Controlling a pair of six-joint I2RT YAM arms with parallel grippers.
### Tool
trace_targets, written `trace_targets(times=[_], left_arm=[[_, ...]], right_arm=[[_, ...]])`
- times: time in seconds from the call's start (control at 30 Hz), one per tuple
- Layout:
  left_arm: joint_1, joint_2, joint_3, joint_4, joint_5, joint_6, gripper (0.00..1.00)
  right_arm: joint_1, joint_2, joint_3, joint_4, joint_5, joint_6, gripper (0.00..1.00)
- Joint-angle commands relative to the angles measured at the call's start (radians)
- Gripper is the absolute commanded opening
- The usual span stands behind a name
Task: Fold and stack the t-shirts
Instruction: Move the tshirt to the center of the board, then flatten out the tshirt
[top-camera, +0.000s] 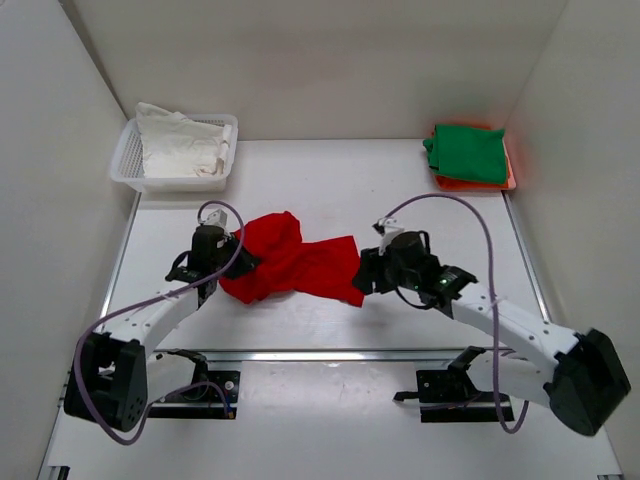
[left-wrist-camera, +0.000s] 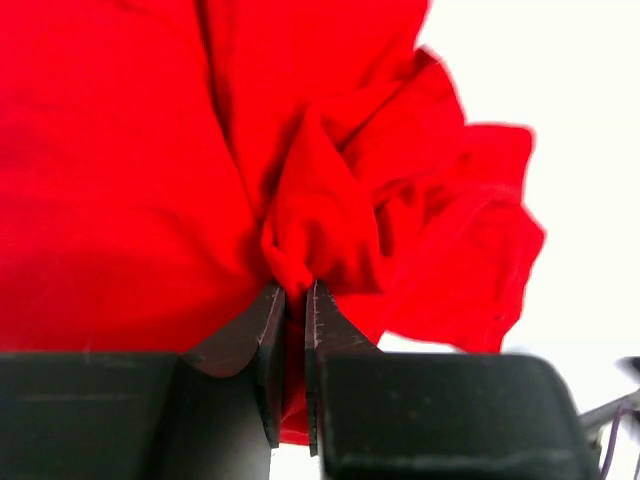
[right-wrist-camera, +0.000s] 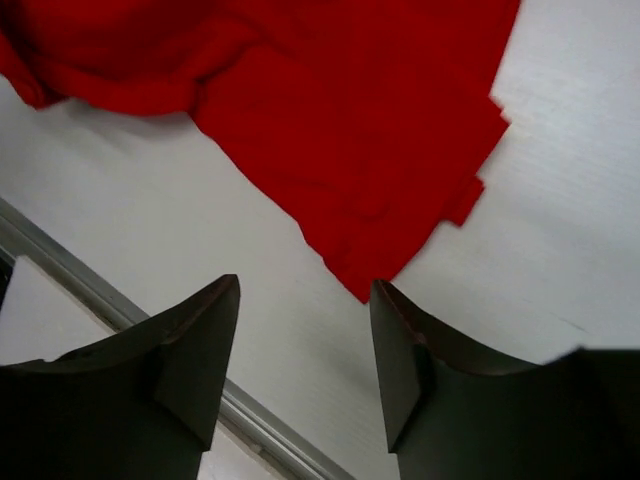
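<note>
Three t-shirts: red t-shirt (top-camera: 295, 262) mid-table, green t-shirt (top-camera: 466, 152) and orange t-shirt (top-camera: 478, 185) at far right corner; one basket (top-camera: 125, 162), one white cloth (top-camera: 180, 148) at far left corner

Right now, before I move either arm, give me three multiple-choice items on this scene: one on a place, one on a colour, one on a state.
1. Where is the green t-shirt?
A. near left corner
B. folded on the orange t-shirt, far right corner
C. near right corner

2. What colour is the cloth in the basket?
A. white
B. blue
C. black

3. How do the left jaws stand?
A. wide open
B. shut on nothing
C. shut on a bunch of the red t-shirt

Answers:
1 B: the top view shows green lying over orange at the far right.
2 A: white fabric fills the basket.
3 C: the left wrist view shows red fabric pinched between them.
</note>
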Motion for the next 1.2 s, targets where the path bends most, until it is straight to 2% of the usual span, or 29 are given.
trace_targets(times=[0.0, 0.03, 0.13, 0.27, 0.43, 0.5, 0.53, 0.57, 0.6, 0.63, 0.67, 0.7, 0.77, 0.87, 1.0, 1.1, 1.17], left_arm=[[0.014, -0.081, -0.037, 0.095, -0.032, -0.005, 0.09], [0.017, -0.090, -0.042, 0.089, -0.029, -0.005, 0.10], [0.020, -0.130, -0.059, 0.075, -0.038, 0.004, 0.11], [0.023, -0.149, -0.069, 0.072, -0.041, -0.001, 0.13], [-0.006, -0.139, -0.073, 0.080, -0.046, -0.004, 0.18], [-0.007, -0.144, -0.079, 0.083, -0.043, -0.005, 0.23], [-0.004, -0.149, -0.080, 0.081, -0.043, 0.002, 0.29], [0.000, -0.156, -0.083, 0.078, -0.041, 0.005, 0.41], [0.012, -0.164, -0.077, 0.077, -0.037, 0.010, 0.52], [0.044, -0.176, -0.056, 0.046, -0.031, 0.021, 0.78], [0.072, -0.181, -0.001, 0.020, -0.023, 0.034, 0.89], [0.121, -0.193, 0.031, -0.051, -0.017, 0.088, 0.91], [0.132, -0.193, 0.178, -0.219, -0.070, 0.233, 0.95], [0.083, -0.170, 0.280, -0.357, -0.132, 0.311, 0.95], [0.016, -0.162, 0.218, -0.445, -0.058, 0.228, 0.86], [-0.052, -0.185, 0.121, -0.476, -0.083, 0.179, 0.83], [-0.050, -0.242, 0.069, -0.489, -0.100, 0.150, 0.83]], right_arm=[[0.051, 0.118, -0.015, 0.095, 0.069, 0.064, 0.53], [0.043, 0.132, -0.024, 0.102, 0.080, 0.100, 0.59], [0.017, 0.133, -0.116, 0.161, 0.071, 0.171, 0.66], [0.040, 0.162, -0.157, 0.219, 0.057, 0.214, 0.67], [0.078, 0.310, -0.119, 0.279, 0.036, 0.235, 0.68], [0.089, 0.359, -0.101, 0.274, 0.040, 0.237, 0.54], [0.095, 0.379, -0.099, 0.286, 0.025, 0.234, 0.29], [0.088, 0.393, -0.099, 0.303, -0.004, 0.235, 0.00], [0.085, 0.390, -0.096, 0.302, -0.003, 0.235, 0.00], [0.082, 0.383, -0.089, 0.284, 0.003, 0.237, 0.00], [0.085, 0.355, -0.087, 0.249, 0.029, 0.231, 0.00], [0.077, 0.335, -0.085, 0.207, 0.052, 0.232, 0.00], [0.031, 0.245, -0.093, 0.149, 0.068, 0.228, 0.00], [-0.067, 0.119, -0.104, 0.089, 0.089, 0.208, 0.00], [-0.248, 0.002, -0.147, 0.061, -0.001, 0.183, 0.00], [-0.294, -0.027, -0.145, 0.014, -0.006, 0.142, 0.00], [-0.307, -0.034, -0.150, 0.007, -0.015, 0.130, 0.00]])
